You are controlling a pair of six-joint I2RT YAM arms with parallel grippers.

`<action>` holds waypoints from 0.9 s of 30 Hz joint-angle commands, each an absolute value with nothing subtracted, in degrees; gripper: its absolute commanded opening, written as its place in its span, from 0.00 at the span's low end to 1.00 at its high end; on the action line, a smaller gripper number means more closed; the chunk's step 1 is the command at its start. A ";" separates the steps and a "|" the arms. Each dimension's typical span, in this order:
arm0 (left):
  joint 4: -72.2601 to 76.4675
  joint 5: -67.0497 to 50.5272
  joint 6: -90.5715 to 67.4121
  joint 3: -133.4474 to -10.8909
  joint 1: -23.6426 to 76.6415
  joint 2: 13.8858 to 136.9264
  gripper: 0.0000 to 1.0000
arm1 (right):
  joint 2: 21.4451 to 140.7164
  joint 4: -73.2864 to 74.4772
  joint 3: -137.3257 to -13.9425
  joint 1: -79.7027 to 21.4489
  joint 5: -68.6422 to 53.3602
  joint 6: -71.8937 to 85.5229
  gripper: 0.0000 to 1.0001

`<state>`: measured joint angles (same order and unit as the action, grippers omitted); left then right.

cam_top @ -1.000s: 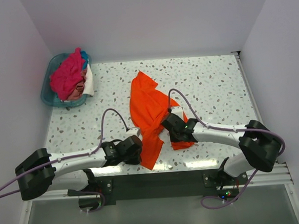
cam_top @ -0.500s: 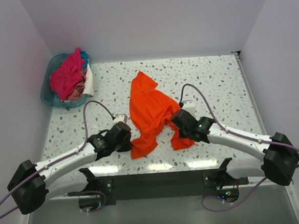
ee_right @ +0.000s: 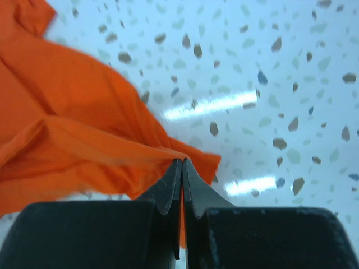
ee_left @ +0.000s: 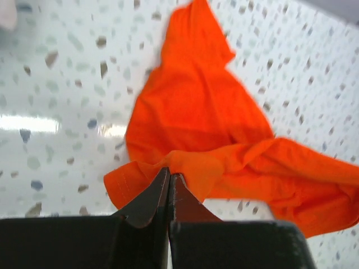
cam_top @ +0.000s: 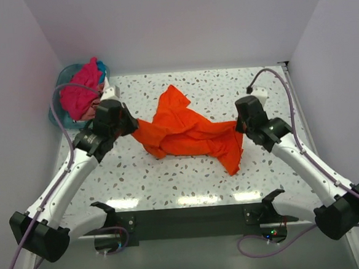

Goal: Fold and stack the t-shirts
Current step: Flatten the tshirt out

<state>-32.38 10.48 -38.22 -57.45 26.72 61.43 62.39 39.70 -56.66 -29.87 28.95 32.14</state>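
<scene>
The bright orange soft cloth t-shirt [cam_top: 185,134] is stretched btw. the two grippers, to the right of the teal plastic basket [cam_top: 56,115] and a bit nearer to the arm bases than it. Its middle sags in wrinkles and seems to rest on the speckled white table [cam_top: 170,178]. The left gripper [cam_top: 128,124], just beside the basket, has its jaws pressed together on a folded edge of the shirt, and the wrist view [ee_left: 168,180] shows this pinch clearly. The right gripper [cam_top: 242,125], well apart from the basket, also pinches the opposite edge with closed jaws [ee_right: 182,168]. I judge the cloth as very light, thin and limp, w/o any stiffness, so it will crumple and hang wherever it is not supported. It can also slide out of a small pinch, so the best hold is at a hem or seam near the corners, where the fabric is doubled. Count: 1 orange shirt on the table, 1 basket, 2 grippers. In the basket I see a magenta-pink cloth [cam_top: 81,92] and a bit of blue cloth [cam_top: 101,68], so at least 2 more pieces; the exact nr. I cannot tell, as the left arm hides part of the pile.
</scene>
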 commanded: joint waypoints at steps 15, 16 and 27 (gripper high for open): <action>-10.76 -13.52 -34.88 -145.83 3.70 113.22 0.00 | 108.11 24.19 -140.86 -12.57 22.94 12.67 0.00; -3.41 -14.49 -36.11 -138.07 1.34 110.77 0.00 | 107.06 23.13 -141.06 -12.13 22.42 12.05 0.00; 1.03 -20.83 -34.36 -104.17 -2.37 91.70 0.00 | 86.50 15.66 -99.05 -11.78 23.90 16.33 0.00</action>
<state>-4.49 -17.87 -35.24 -119.66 -2.81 98.54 90.91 19.20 -112.25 -12.36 22.79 14.04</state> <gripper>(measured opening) 0.019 0.008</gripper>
